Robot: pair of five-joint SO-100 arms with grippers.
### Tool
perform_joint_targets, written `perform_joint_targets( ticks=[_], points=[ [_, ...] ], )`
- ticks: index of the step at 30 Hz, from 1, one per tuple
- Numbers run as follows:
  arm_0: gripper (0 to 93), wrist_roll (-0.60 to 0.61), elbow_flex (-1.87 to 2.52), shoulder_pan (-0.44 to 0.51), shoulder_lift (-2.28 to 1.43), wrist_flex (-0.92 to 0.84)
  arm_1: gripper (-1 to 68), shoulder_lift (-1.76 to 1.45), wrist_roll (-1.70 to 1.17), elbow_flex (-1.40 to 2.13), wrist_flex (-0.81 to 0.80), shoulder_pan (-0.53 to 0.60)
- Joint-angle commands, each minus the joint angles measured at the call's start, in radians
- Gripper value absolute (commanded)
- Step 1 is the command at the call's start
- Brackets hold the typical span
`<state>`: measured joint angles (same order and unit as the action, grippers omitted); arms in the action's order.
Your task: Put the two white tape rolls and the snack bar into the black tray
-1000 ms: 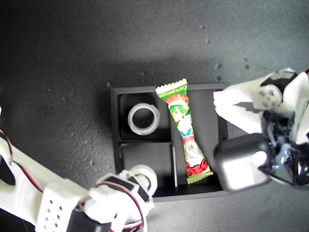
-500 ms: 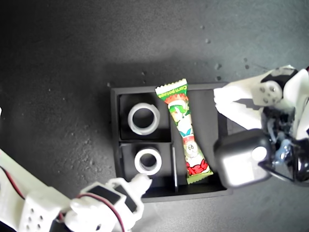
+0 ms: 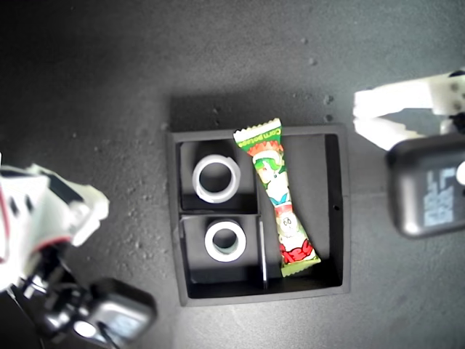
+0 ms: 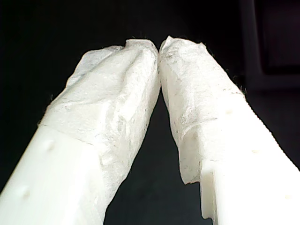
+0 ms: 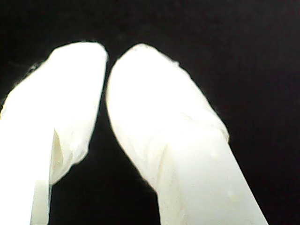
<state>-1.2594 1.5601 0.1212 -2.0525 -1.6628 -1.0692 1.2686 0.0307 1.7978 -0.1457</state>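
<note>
Black tray (image 3: pixel 345 211) holds both white tape rolls (image 3: pixel 216 178) (image 3: pixel 224 242), snack bar (image 3: pixel 278 198). First gripper (image 4: pixel 159 47), second gripper (image 5: pixel 107 58): tips together, clamping nothing.

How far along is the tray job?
Looks done. Both white tape rolls sit in the small compartments of the black tray; the snack bar lies in the long one. My first gripper and second gripper are shut, empty. Nothing left.
</note>
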Motion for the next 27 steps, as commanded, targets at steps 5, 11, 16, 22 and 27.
perform_joint_targets(
  ticks=[5,11,16,22,27],
  points=[
    [0.1,-0.032,0.417,-0.026,-0.368,0.176,-0.5,-0.379,0.064,0.433,0.005,0.011],
    [0.1,-0.072,0.753,-0.028,-0.604,0.341,-0.5,-0.607,0.103,0.79,0.002,0.026],
    [0.1,-0.107,0.953,-0.021,-0.753,0.4,-0.5,-0.828,0.127,1.203,-0.123,0.046],
    [0.1,-0.149,1.109,-0.002,-0.899,0.41,-0.5,-1.241,0.166,1.825,-0.333,0.041],
    [0.1,-0.153,1.256,0.028,-1.091,0.407,-0.5,-1.532,0.149,2.24,-0.453,0.046]
  ],
)
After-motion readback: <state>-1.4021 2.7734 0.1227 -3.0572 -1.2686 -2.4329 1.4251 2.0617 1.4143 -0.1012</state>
